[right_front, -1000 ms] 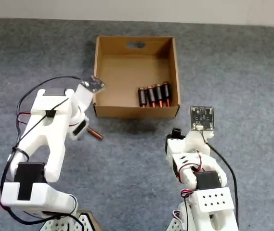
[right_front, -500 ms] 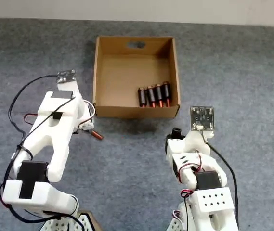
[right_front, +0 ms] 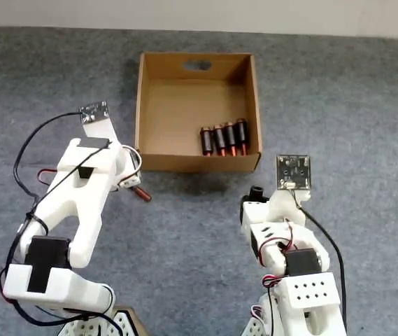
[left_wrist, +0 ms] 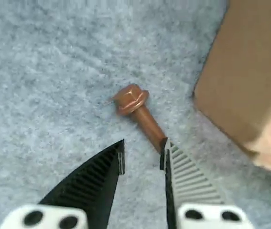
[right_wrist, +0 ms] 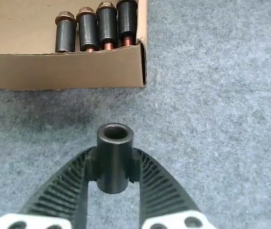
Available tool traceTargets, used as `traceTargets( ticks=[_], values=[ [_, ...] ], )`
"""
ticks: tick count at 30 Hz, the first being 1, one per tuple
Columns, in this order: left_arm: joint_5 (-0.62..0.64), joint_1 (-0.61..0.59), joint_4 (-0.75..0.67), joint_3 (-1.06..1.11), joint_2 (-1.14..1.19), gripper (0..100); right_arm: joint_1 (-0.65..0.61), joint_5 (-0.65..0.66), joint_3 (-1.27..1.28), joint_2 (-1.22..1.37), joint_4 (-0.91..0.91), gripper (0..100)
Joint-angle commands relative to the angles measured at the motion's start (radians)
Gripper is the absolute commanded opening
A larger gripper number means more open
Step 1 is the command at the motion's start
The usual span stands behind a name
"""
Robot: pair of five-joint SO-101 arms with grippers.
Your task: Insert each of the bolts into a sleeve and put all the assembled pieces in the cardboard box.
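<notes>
On grey carpet [left_wrist: 49, 71] the bolt [left_wrist: 136, 109] lies by one tip of the part-open left pincer [left_wrist: 143, 147]; right pincer [right_wrist: 112, 164] clamps a sleeve [right_wrist: 113, 138].

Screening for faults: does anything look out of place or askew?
Nothing stands out. One bolt lies beside the box at the open left tool; the right tool holds a sleeve upright; four pieces lie aligned inside.

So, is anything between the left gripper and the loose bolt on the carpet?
Nothing visible. The bolt lies on bare carpet just ahead of the left gripper, whose jaws stand open. The cardboard box stands beside it, not between.
</notes>
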Motion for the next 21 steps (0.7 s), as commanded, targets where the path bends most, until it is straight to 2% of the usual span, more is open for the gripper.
traceTargets(
  ticks=[1, 9, 13, 15, 18, 21],
  values=[
    [0.011, 0.008, -0.037, -0.002, -0.001, 15, 0.008, -0.002, -0.005, -0.016, -0.025, 0.6],
    [0.071, 0.008, -0.063, -0.027, 0.087, 18, 0.008, -0.002, -0.005, -0.016, -0.025, 0.6],
    [0.069, 0.007, 0.014, -0.116, 0.176, 17, 0.008, -0.002, -0.004, -0.016, -0.025, 0.6],
    [0.066, 0.004, 0.08, -0.159, 0.199, 14, 0.008, -0.002, -0.004, -0.016, -0.025, 0.6],
    [0.063, -0.001, 0.169, -0.202, 0.206, 1, 0.008, -0.002, -0.004, -0.016, -0.025, 0.6],
    [0.063, -0.019, 0.242, -0.245, 0.203, 1, 0.008, -0.002, -0.004, -0.016, -0.025, 0.6]
  ],
)
